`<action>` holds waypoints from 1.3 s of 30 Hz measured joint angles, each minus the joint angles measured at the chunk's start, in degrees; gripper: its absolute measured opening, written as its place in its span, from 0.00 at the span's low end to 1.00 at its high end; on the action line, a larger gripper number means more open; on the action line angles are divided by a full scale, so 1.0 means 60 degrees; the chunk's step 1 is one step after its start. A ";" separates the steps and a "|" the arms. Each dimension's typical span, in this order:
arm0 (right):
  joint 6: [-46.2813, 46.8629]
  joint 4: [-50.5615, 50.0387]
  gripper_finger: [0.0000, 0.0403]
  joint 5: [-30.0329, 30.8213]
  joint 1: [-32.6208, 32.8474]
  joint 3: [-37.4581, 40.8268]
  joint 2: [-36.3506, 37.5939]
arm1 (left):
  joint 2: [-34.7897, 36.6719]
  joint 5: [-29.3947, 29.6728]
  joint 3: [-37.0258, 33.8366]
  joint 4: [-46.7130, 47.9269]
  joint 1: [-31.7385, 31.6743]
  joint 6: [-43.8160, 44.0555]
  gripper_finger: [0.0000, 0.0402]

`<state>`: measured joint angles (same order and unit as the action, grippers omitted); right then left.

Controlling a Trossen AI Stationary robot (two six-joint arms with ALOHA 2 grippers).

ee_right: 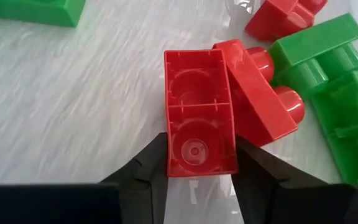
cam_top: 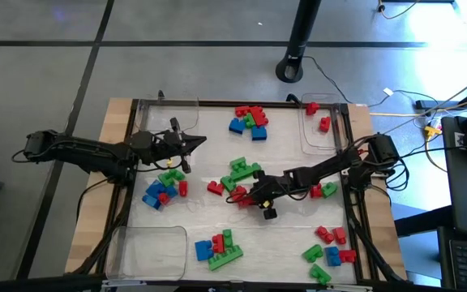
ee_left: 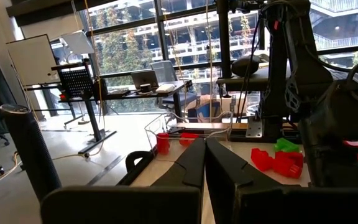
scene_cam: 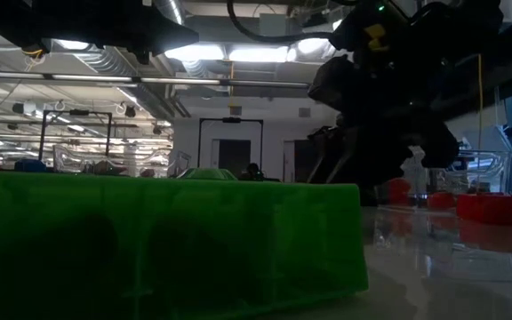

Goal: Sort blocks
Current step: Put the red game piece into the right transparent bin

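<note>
Red, green and blue blocks lie in groups over the white table top. My right gripper (cam_top: 246,197) reaches down into the middle group and is shut on a red block (ee_right: 197,118), whose hollow underside faces the wrist camera. A second red block (ee_right: 263,102), studs showing, lies against it, with green blocks (ee_right: 328,62) just beyond. My left gripper (cam_top: 197,143) hangs level and shut above the table's left side, holding nothing; a mixed group of blocks (cam_top: 162,188) lies near it. My right gripper pinches the red block by its two long sides at the near end (ee_right: 174,158), one finger on each side. The fingers come slanting down from the table's right side and lie along the block. The block's far end lies among its neighbours on the table.
Clear trays stand at the far right (cam_top: 319,130) with red blocks in it, the far left (cam_top: 169,118) and the near left (cam_top: 148,247). More block groups lie far middle (cam_top: 250,120), near middle (cam_top: 219,247) and near right (cam_top: 331,251). A green block (scene_cam: 167,240) fills the low view.
</note>
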<state>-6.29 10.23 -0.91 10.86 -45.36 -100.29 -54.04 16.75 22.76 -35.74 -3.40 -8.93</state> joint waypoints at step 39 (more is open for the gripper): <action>-0.2629 -0.9019 0.36 0.4877 -0.7393 0.0000 0.6766 | 0.0004 0.0025 -0.0004 0.0054 -0.0010 -0.0039 0.01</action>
<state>-22.07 -43.88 28.36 -33.50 -45.36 -59.69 -54.02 16.91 22.74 -35.42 -3.46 -9.16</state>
